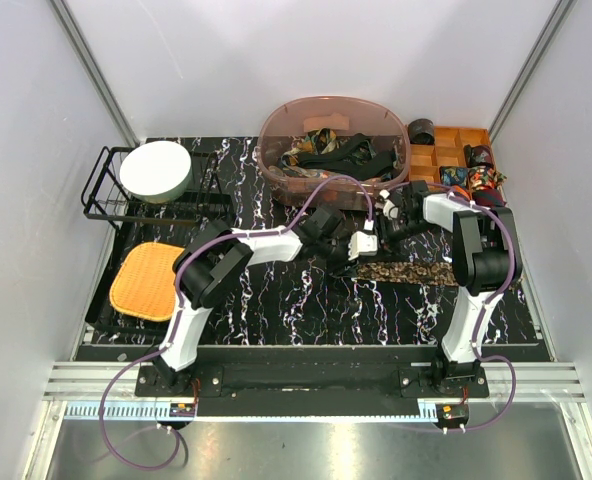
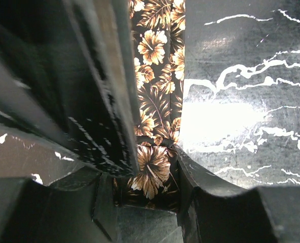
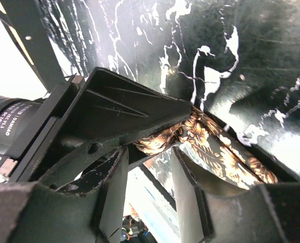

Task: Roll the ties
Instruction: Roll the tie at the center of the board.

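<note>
The brown floral tie (image 1: 416, 271) lies flat across the middle of the black marbled table (image 1: 276, 300), running left to right between the two arms. At its left end the left gripper (image 2: 152, 172) is clamped on the fabric, which looks folded over there; how many turns are made I cannot tell. Just right of that, the right gripper (image 3: 147, 167) stands with its jaws parted and nothing between them, close against the left finger and the fold.

I judge the rolling barely begun, since most of the length is flat. The next move calls for the right jaws to steady the fold so the left can turn it further along the strip.

The bare table near the arms gives good room. The dish rack (image 1: 106, 190) and orange mat (image 1: 146, 280) sit well left, while the tub of ties (image 1: 266, 150) sits at the back centre and the wooden tray (image 1: 446, 150) in the far right corner.
</note>
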You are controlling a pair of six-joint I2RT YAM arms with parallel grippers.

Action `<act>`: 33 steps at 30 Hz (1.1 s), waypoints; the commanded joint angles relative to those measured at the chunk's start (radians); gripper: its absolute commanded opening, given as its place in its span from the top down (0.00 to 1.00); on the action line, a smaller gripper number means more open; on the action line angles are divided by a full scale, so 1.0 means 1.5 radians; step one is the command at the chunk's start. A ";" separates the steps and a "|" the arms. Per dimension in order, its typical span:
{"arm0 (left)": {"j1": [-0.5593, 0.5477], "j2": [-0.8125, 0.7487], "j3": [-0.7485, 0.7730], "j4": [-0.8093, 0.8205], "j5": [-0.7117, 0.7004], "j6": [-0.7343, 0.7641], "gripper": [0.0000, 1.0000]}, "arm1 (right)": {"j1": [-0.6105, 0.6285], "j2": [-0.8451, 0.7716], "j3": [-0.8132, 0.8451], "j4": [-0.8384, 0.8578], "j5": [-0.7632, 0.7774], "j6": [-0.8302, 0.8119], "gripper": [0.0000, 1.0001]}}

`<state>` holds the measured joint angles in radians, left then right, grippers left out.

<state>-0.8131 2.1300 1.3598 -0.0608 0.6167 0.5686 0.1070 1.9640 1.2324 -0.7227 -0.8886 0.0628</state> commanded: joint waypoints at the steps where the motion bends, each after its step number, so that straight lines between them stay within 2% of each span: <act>1: 0.004 0.070 -0.039 -0.200 -0.121 0.040 0.88 | 0.021 -0.010 -0.015 0.086 -0.049 0.030 0.55; 9: 0.001 0.075 -0.037 -0.207 -0.118 0.039 0.88 | 0.051 -0.015 -0.048 0.136 -0.053 0.043 0.55; 11: 0.002 0.075 -0.038 -0.208 -0.117 0.039 0.89 | 0.053 -0.022 -0.060 0.155 -0.053 0.053 0.59; 12: 0.001 0.076 -0.037 -0.208 -0.116 0.040 0.89 | 0.053 -0.022 -0.063 0.159 -0.053 0.058 0.63; 14: 0.002 0.077 -0.037 -0.209 -0.116 0.038 0.89 | 0.053 -0.019 -0.066 0.160 -0.041 0.060 0.81; 15: 0.002 0.077 -0.036 -0.210 -0.115 0.038 0.89 | 0.052 -0.019 -0.067 0.159 -0.031 0.059 0.98; 16: 0.002 0.077 -0.037 -0.209 -0.116 0.038 0.88 | 0.052 -0.019 -0.070 0.157 -0.005 0.060 1.00; 18: 0.006 0.076 -0.042 -0.207 -0.114 0.034 0.83 | 0.048 -0.016 -0.071 0.135 0.029 0.056 1.00; 26: 0.021 0.072 -0.063 -0.153 -0.057 0.026 0.50 | 0.036 0.022 -0.049 0.044 0.173 0.039 1.00; 33: 0.025 0.071 -0.085 -0.060 -0.014 -0.024 0.38 | 0.036 0.048 -0.028 0.006 0.247 0.023 1.00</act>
<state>-0.7776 2.1288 1.3300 -0.0097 0.6643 0.5571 0.1535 1.9804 1.1866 -0.6773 -0.7639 0.1497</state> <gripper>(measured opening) 0.596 0.021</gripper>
